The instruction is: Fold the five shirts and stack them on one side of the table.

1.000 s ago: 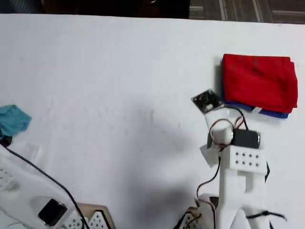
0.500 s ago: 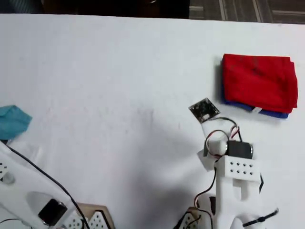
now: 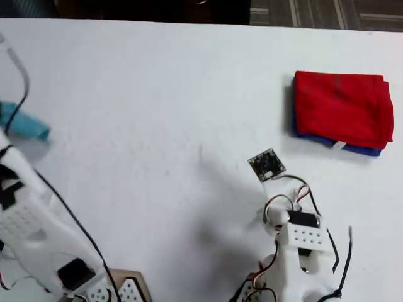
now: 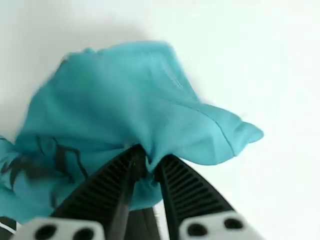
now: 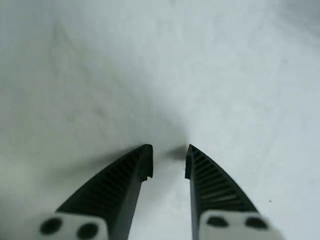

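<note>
A crumpled teal shirt hangs bunched from my left gripper, which is shut on a fold of it. From above, the teal shirt shows at the table's left edge, beside the left arm. A folded red shirt lies on a folded blue shirt at the far right of the table. My right gripper is narrowly open above bare tabletop with nothing between its fingers. The right arm stands at the front right, well short of the stack.
The white table is bare across its middle and far side. Both arm bases and loose cables crowd the front edge. Dark floor lies beyond the far edge.
The left arm has swung toward the far side, carrying the teal shirt that way. The right arm has drawn back toward the front edge, away from the red and blue stack.
</note>
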